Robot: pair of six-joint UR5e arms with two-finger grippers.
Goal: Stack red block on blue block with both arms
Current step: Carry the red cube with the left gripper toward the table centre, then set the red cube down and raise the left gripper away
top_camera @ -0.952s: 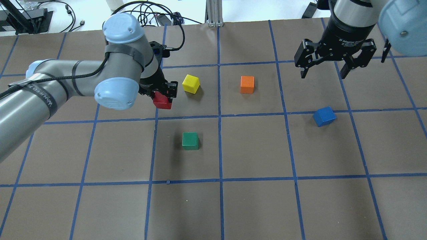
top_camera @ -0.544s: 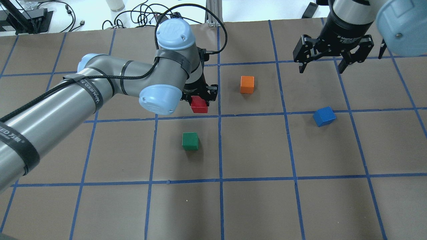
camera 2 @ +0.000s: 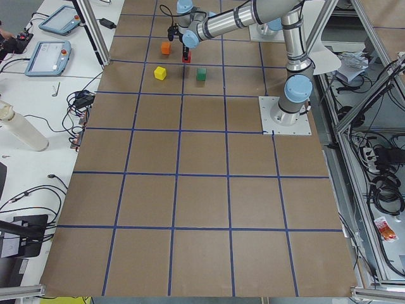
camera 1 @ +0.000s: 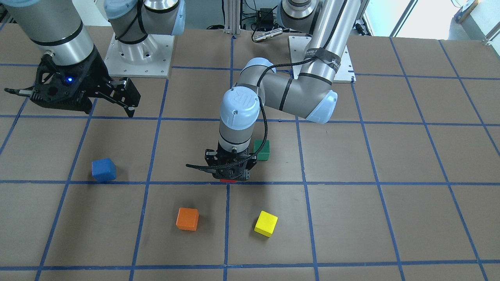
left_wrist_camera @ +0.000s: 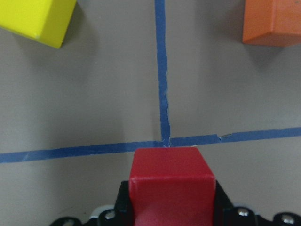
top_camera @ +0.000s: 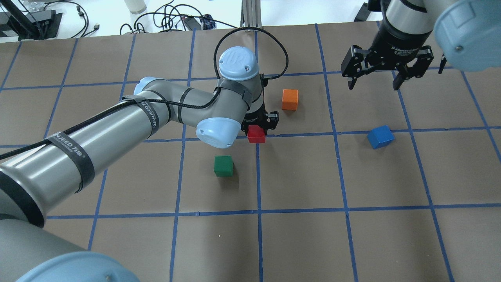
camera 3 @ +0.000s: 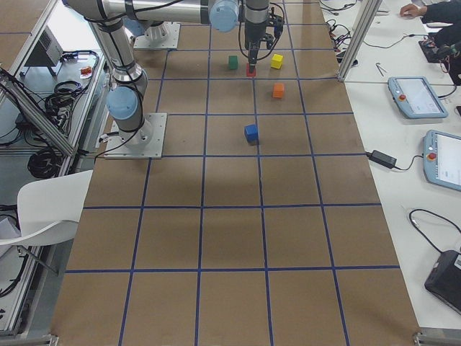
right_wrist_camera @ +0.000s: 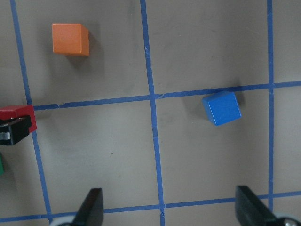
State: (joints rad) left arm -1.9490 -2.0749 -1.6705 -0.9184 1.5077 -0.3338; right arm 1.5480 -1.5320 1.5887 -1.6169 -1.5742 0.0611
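Observation:
My left gripper (top_camera: 261, 126) is shut on the red block (top_camera: 256, 135) and holds it just above a crossing of blue tape lines at the table's middle. The red block fills the lower part of the left wrist view (left_wrist_camera: 170, 181) and shows as a sliver in the front view (camera 1: 228, 180). The blue block (top_camera: 380, 136) lies alone on the brown table, to the right; it also shows in the right wrist view (right_wrist_camera: 221, 108) and the front view (camera 1: 103, 170). My right gripper (top_camera: 373, 74) is open and empty, high above the table, beyond the blue block.
An orange cube (top_camera: 290, 99) sits just beyond and right of the red block. A green cube (top_camera: 223, 165) sits nearer, to the left. A yellow cube (camera 1: 266, 223) is hidden under my left arm in the overhead view. Cables (top_camera: 172, 17) lie past the table's far edge.
My left arm has carried the red block to the right, from beside the yellow cube to the central tape crossing. My right gripper has drifted slightly farther back, still open.

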